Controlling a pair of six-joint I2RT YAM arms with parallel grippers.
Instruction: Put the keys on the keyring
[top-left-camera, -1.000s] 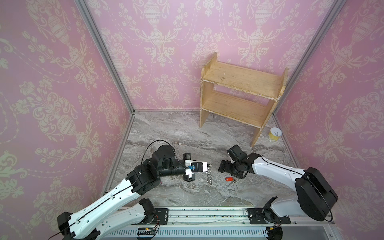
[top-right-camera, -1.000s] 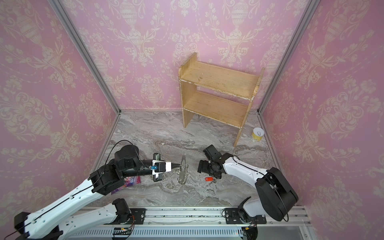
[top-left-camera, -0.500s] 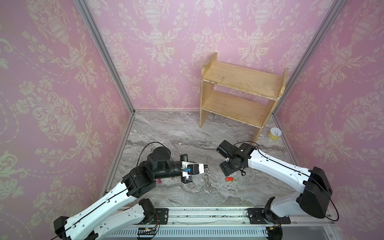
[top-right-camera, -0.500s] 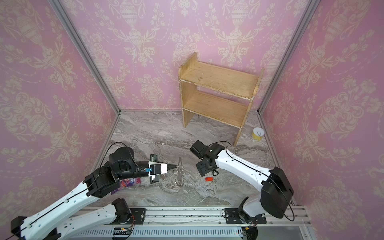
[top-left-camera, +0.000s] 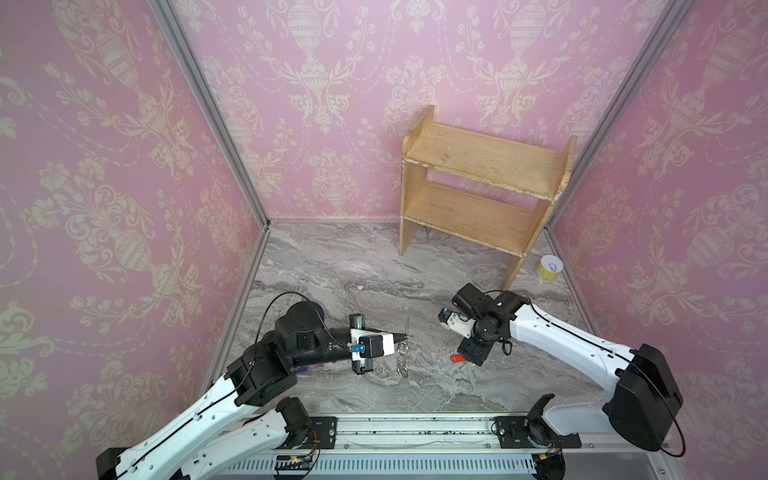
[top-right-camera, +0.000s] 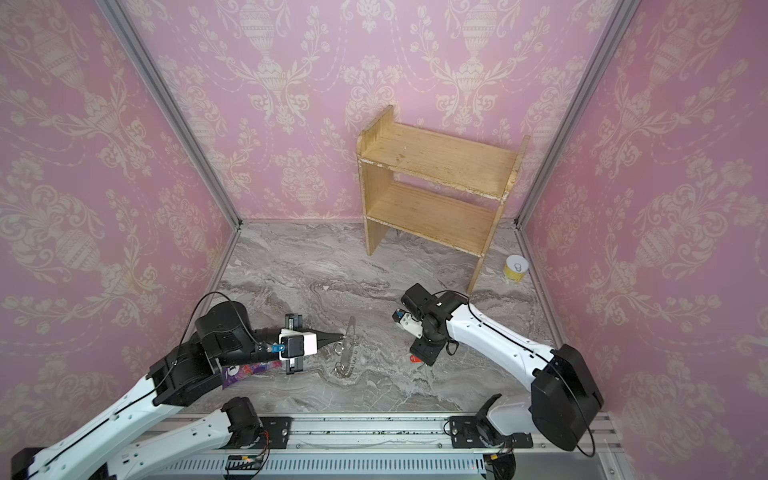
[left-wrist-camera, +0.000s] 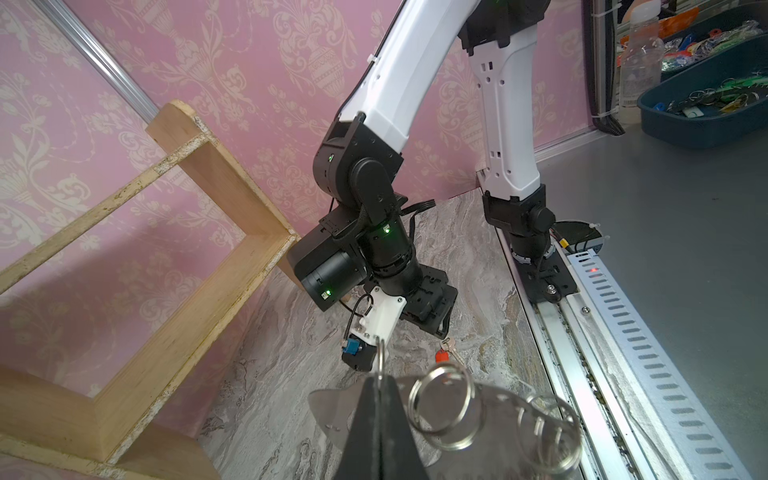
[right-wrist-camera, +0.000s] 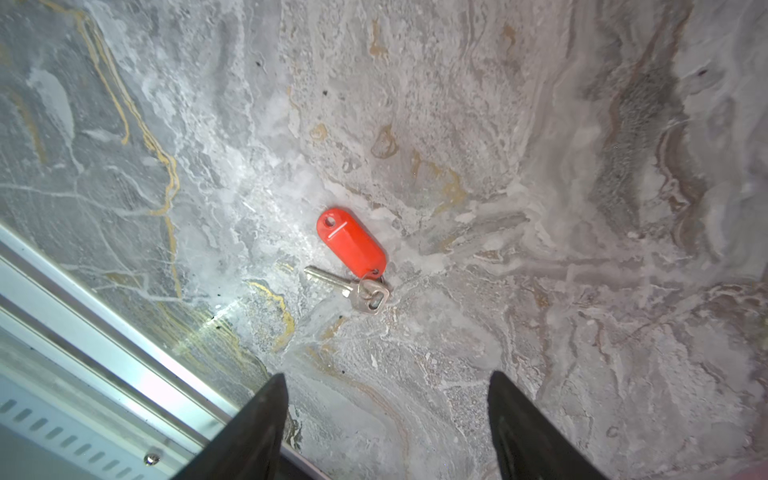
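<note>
Right wrist view: the keys (right-wrist-camera: 352, 245) are seen flat on the marble table (right-wrist-camera: 540, 166), straight ahead of the right gripper (right-wrist-camera: 387, 376), whose jaws are spread with nothing between them. Their long axis is set aslant to the closing line, so a wrist turn is judged needed. The keyring (top-left-camera: 403, 357) is pinched upright by the closed left gripper (top-left-camera: 406, 336), farther off.

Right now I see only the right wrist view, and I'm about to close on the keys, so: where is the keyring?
Observer: The left gripper is shut on the keyring, holding it on edge.
Operator: Which side of the keys?
Observer: In both top views it stands left of the keys, apart from them.
Operator: Any rings free?
Observer: The left wrist view shows several split rings along its edge, none carrying a key.
</note>
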